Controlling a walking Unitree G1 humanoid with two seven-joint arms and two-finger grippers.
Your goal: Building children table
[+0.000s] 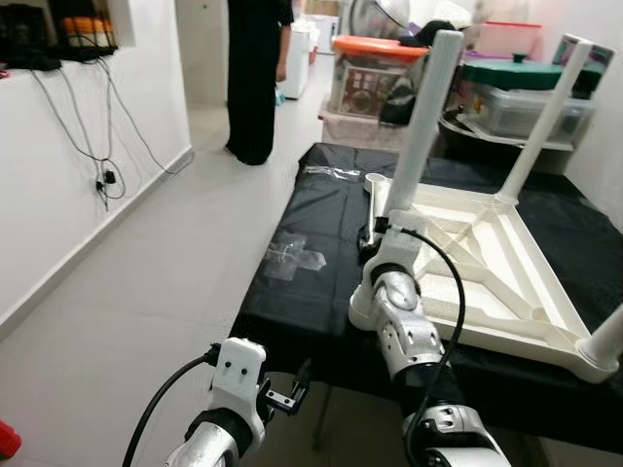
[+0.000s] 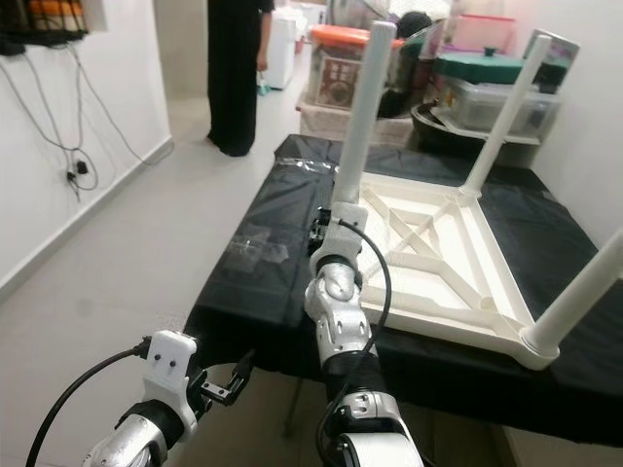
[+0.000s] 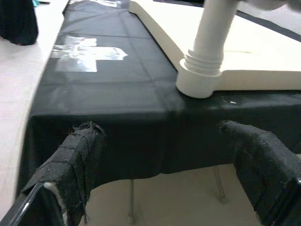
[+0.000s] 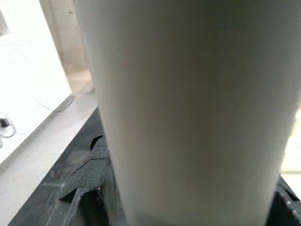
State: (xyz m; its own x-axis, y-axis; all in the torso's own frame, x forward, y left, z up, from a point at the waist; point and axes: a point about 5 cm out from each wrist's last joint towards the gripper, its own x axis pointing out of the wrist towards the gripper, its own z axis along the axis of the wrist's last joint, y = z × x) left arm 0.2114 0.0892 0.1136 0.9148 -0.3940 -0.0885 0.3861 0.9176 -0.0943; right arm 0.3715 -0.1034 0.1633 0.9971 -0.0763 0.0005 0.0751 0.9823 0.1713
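Your kids' table (image 1: 487,282) is flipped upside down on the black-covered worktop (image 1: 292,292), white frame facing up w/ legs sticking up. Right end effector (image 1: 375,233) is up at the near-left corner leg (image 1: 423,117), right against its base; the wrist cam is basically all white leg, and black fingers (image 4: 89,207) peek out either side, so it looks clamped on the leg. The frame's empty corner leg socket is just behind it. Left end effector (image 3: 174,174) hangs low in front of the worktop edge, fingers (image 3: 75,160) spread apart, nothing between them, pointing at the screwed-in leg collar (image 3: 200,80) at the corner. A person in black (image 1: 255,78) stands in the back by some storage bins (image 1: 375,73).
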